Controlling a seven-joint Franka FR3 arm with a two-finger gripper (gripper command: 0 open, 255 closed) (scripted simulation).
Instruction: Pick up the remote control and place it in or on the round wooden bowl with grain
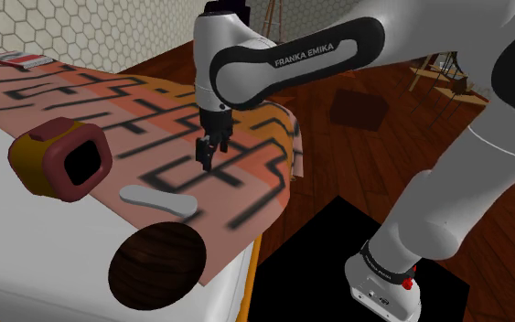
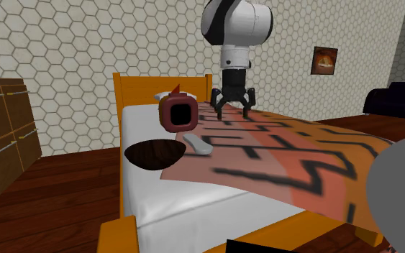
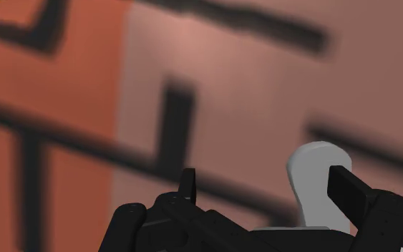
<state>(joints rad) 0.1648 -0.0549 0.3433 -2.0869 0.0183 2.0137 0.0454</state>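
Nearest the shoulder camera, right at the bed's (image 2: 147,198) edge, sits the round dark wooden bowl (image 1: 157,263). Its inside is turned up, showing only its own streaky grain. From the second exterior view the bowl rests on the white sheet, against the border of the orange and pink blanket with black maze lines (image 1: 255,183).

Just beyond it lies the flat pale grey remote control (image 1: 157,201). It is flat on the blanket, close beside the bowl but outside it, between the bowl and the next container.

That container is a maroon-and-yellow hollow box (image 1: 63,157), standing on the bed with its square opening facing out. The opening is black, and what it holds cannot be told.

Further along, the black two-finger gripper (image 2: 231,108) hangs from the white arm (image 1: 283,59), pointing down over the blanket. The jaws are spread wide and grip nothing. In the wrist view the remote's rounded end shows beside one finger (image 3: 350,187), lying on the blanket beneath it and untouched.

Past the bed there is dark wooden floor (image 1: 383,155), a brown dresser (image 2: 3,140) against the hexagon-tiled wall (image 2: 71,36), and a small framed picture (image 2: 324,60) hanging high up.
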